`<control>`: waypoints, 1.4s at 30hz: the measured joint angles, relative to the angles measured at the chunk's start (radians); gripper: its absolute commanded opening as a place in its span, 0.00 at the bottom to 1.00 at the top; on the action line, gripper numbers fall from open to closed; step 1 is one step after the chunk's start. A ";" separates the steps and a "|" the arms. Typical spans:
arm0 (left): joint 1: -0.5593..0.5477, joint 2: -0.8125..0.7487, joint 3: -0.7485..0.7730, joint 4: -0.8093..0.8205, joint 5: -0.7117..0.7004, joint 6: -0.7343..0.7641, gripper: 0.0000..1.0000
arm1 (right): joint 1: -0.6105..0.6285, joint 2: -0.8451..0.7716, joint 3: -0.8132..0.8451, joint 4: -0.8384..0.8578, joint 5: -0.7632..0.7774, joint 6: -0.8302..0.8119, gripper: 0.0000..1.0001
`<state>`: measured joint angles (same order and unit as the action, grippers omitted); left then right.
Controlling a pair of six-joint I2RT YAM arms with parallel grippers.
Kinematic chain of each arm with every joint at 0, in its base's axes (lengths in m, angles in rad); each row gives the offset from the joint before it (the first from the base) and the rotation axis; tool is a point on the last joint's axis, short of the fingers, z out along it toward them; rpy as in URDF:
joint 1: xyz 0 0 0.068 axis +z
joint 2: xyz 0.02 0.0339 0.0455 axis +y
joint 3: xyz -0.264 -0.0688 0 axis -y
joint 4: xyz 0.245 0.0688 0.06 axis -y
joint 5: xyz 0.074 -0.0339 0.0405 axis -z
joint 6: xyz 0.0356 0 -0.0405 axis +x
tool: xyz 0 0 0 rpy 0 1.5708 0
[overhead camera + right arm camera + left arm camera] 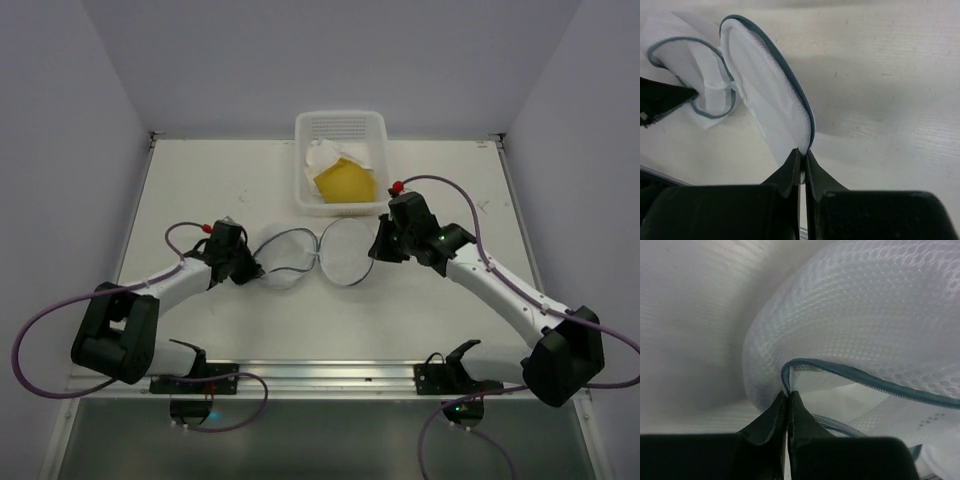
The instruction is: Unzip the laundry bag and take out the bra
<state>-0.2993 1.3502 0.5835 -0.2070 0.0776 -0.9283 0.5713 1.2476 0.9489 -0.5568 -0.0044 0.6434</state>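
Opened in two halves, the bag (345,255) is held between both arms. The left end effector (788,396) pinches one half's zip rim, and the right end effector (803,152) pinches the other's. A basket (340,115) sits beyond them.

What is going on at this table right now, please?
The small round white mesh laundry bag with a dark zip rim is unzipped, spread in two halves, the right one held up off the table. The left pincer is shut on one half's rim, the right pincer on the other's, holding it open between them.
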 measured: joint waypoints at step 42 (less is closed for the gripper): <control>-0.311 0.066 -0.025 0.256 0.077 -0.032 0.01 | 0.207 0.475 0.331 0.206 -0.384 -0.100 0.00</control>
<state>-0.6098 1.4162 0.5587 0.0490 0.1551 -0.9600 0.7784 1.7229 1.2800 -0.3508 -0.3882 0.5438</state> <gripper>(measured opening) 0.027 0.022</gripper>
